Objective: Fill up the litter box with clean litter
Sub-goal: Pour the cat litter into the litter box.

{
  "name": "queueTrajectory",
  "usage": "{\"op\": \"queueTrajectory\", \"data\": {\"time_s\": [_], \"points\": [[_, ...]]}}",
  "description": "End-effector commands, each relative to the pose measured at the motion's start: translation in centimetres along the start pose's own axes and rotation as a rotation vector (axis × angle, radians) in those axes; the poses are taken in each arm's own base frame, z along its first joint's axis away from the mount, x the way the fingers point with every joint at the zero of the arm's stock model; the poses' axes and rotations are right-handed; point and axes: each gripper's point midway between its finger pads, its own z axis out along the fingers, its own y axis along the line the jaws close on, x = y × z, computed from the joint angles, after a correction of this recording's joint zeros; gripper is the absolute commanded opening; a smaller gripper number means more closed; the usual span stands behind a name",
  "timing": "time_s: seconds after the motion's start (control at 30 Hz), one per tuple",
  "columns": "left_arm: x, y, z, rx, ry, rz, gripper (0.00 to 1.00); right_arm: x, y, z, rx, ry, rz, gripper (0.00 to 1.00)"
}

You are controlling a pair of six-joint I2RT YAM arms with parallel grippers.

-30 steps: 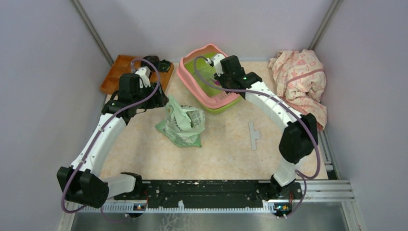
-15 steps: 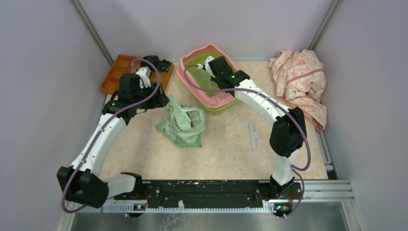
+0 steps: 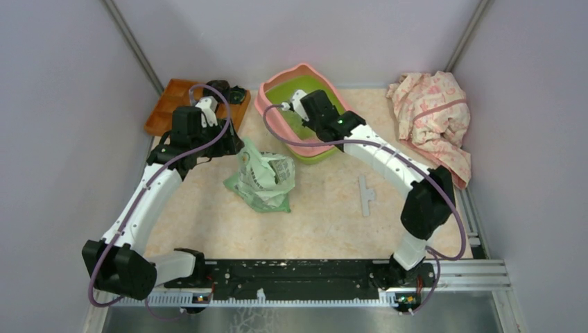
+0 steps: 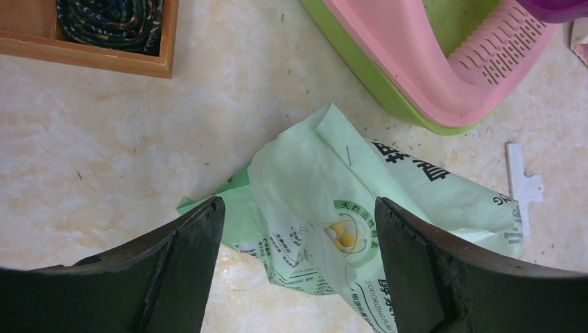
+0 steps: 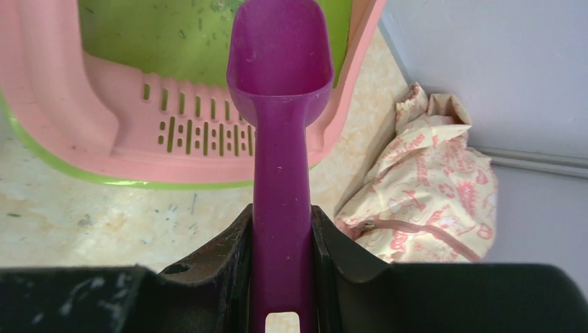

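Top external view: a rounded lime green plastic litter box with a pink rim sits at the far middle of the beige marbled table. It lies between an orange-brown compartmented wooden tray on the left and a crumpled cream cloth with pink print on the right.
Grate: the box's slotted pink grate is at its near end, and the green basin lies beyond it.
Granules: the litter shows as a few dark grains scattered on the basin's green floor. More specks lie on the table just beside the box.
Right arm: the right gripper is partly closed, with both fingers pressed against the handle of a purple plastic scoop.
Scoop position: its bowl reaches past the grate and over the basin, hollow side up. Whether it touches the floor cannot be told.
Left arm: the left gripper has its jaws spread wide with nothing between them, and it hangs above the bag.
Bag: a pale green printed plastic bag lies crumpled on the table, near the box's left side but apart from it.
Tray contents: a dark coiled item fills one compartment of the wooden tray.
Clip: a flat pale grey T-shaped piece lies on the table to the right of the bag.
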Motion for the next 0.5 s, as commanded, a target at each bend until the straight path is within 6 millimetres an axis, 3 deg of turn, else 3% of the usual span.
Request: {"op": "queueTrajectory", "data": {"time_s": [0.0,0.17,0.3,0.47], "points": [[-1.1,-0.5,-1.1,0.005,-0.034,0.017,0.85,-2.4,-2.9,-5.7,-0.036,-0.211,0.238,0.0],[-1.2,-0.4,-1.4,-0.001,-0.038,0.016,0.85,-2.6,-0.9,-11.4,-0.241,-0.361,0.369,0.0],[-1.3,-0.4,-1.5,-0.004,-0.04,0.016,0.85,-2.0,1.9,-16.4,-0.463,-0.434,0.404,0.0],[-1.5,-0.4,-1.7,-0.007,-0.044,0.017,0.85,-0.3,4.1,-20.2,-0.626,-0.444,0.433,0.0]]}}
